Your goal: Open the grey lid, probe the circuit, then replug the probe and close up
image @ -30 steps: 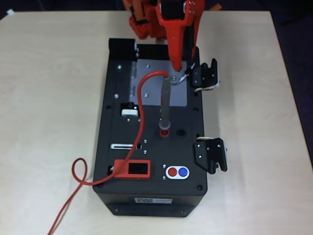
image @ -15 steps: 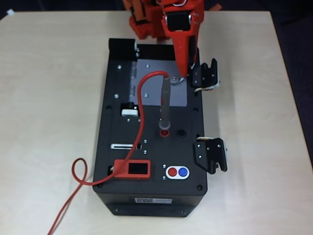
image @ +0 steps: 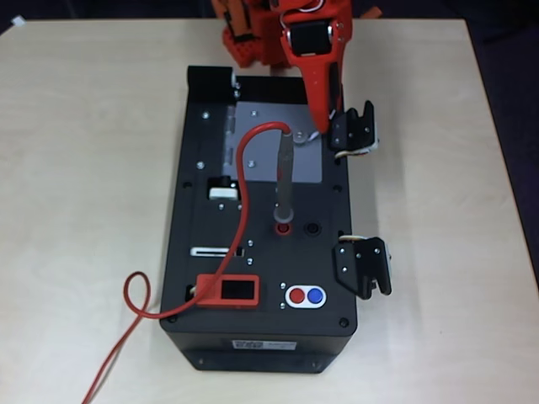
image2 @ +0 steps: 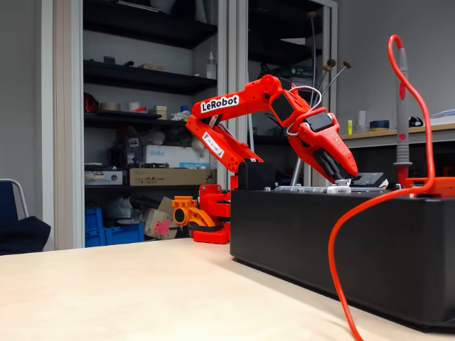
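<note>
While lying flat, light-grey lid (image: pixel 265 143) under upright grey probe (image: pixel 285 181); hand (image: pixel 320 126) grip state unclear.

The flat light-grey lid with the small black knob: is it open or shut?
Shut: the flat light-grey metal lid lies flush on the black box top in the overhead view, covering what lies beneath.

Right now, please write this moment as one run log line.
tool: at grey lid edge | lid: closed | probe: standing in red socket | circuit: covered

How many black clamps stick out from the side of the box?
2. In the overhead view, one black clamp is on the black box right edge beside the grey lid; the other sits farther down that edge.
</note>
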You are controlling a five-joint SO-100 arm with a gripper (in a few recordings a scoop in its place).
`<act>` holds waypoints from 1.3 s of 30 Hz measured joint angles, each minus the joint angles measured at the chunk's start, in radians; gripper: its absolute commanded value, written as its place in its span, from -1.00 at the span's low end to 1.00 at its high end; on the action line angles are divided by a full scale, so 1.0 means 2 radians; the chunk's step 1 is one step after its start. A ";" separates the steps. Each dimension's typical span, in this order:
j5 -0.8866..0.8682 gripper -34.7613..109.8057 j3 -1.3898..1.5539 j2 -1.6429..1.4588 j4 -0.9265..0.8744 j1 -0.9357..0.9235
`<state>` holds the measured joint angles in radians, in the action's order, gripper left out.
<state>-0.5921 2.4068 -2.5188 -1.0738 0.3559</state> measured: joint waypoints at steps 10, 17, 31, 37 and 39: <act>0.000 -0.52 -0.028 0.038 0.002 -0.015; -0.002 -0.52 -0.085 0.077 -0.019 -0.030; -0.003 -0.52 -0.211 0.107 -0.097 -0.081; 0.005 -0.52 -0.252 0.115 -0.128 -0.106; 0.005 -0.52 -0.266 0.115 -0.140 -0.115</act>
<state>-0.5814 1.8745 -2.2887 -1.3530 0.1258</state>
